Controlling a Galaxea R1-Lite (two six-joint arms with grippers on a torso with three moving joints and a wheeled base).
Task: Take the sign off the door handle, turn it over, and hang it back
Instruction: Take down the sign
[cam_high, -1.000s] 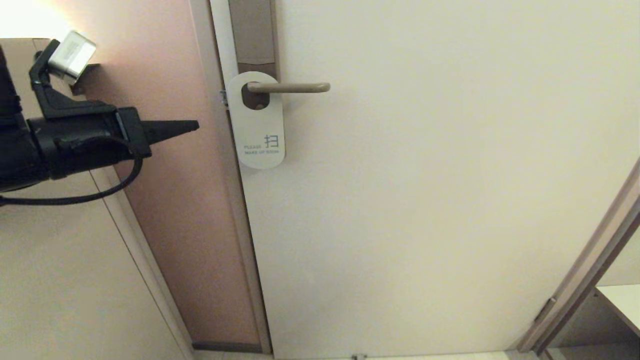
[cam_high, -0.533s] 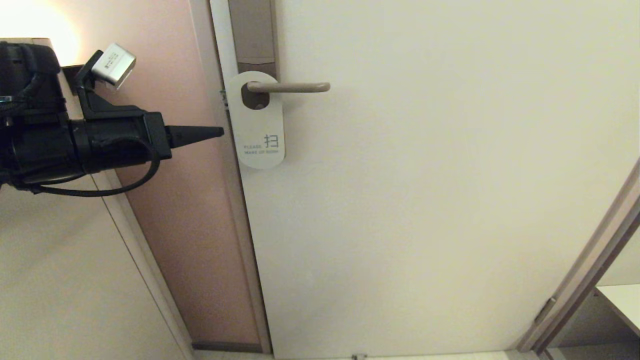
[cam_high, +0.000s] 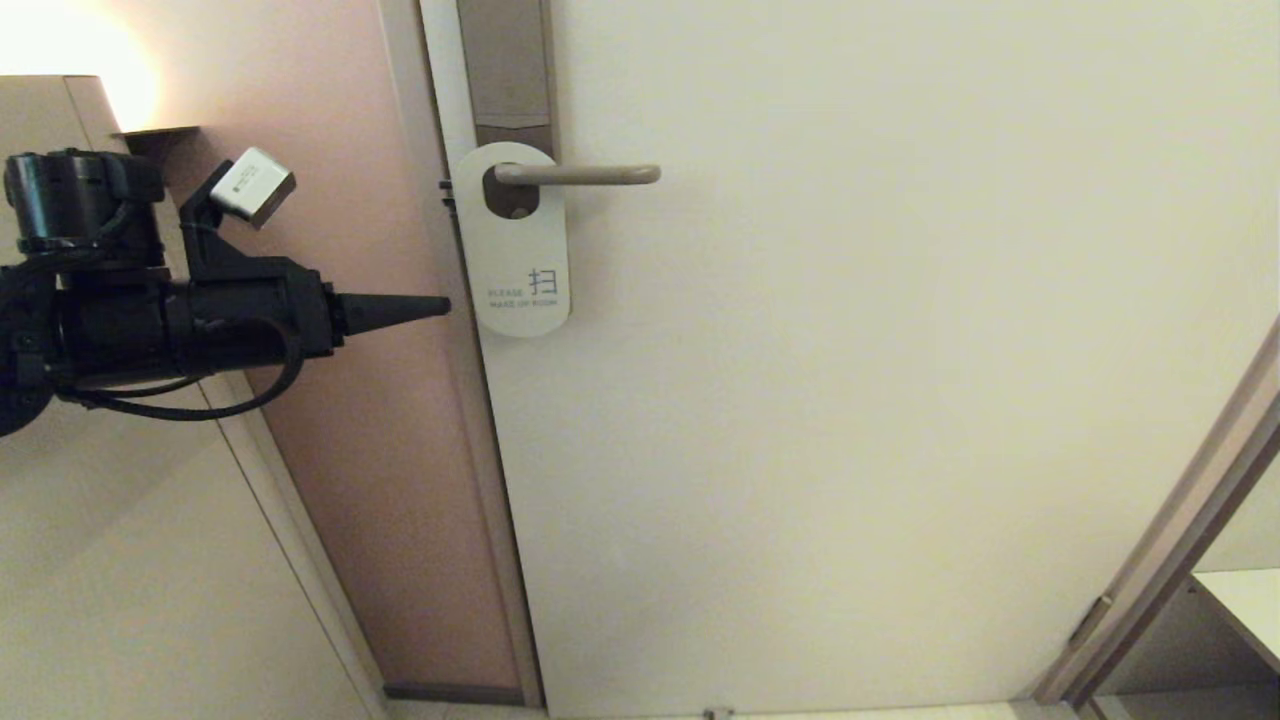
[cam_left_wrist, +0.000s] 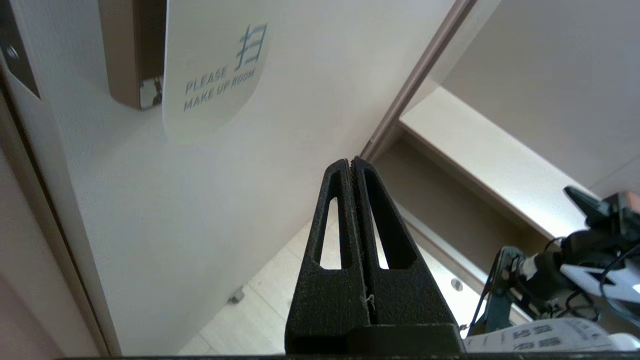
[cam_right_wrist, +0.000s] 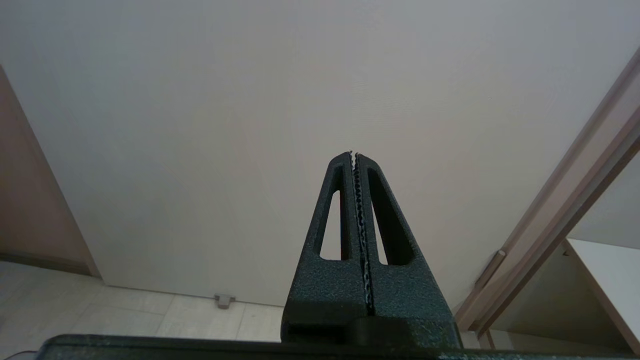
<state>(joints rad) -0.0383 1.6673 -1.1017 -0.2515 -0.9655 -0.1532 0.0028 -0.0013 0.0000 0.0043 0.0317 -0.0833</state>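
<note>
The sign (cam_high: 517, 250) hangs on the door handle (cam_high: 585, 175), white side out with teal "MAKE UP ROOM" lettering. Its lower end also shows in the left wrist view (cam_left_wrist: 215, 75). The handle sits on a tall brownish-grey plate (cam_high: 505, 65). My left gripper (cam_high: 440, 305) is shut and empty, pointing right, just left of the sign's lower half and apart from it. In its own view the left gripper (cam_left_wrist: 351, 162) has both fingers pressed together. My right gripper (cam_right_wrist: 353, 154) is shut and empty, facing the lower door; it is out of the head view.
The cream door (cam_high: 850, 400) fills the middle. A pinkish wall and door frame (cam_high: 450, 400) lie to its left. A second door frame (cam_high: 1170, 540) and a pale shelf (cam_high: 1245, 600) are at the lower right. A floor door stop (cam_right_wrist: 223, 300) sits by the door's bottom.
My left gripper has moved right toward the sign and then dropped lower, staying shut. The sign and handle have not moved.
</note>
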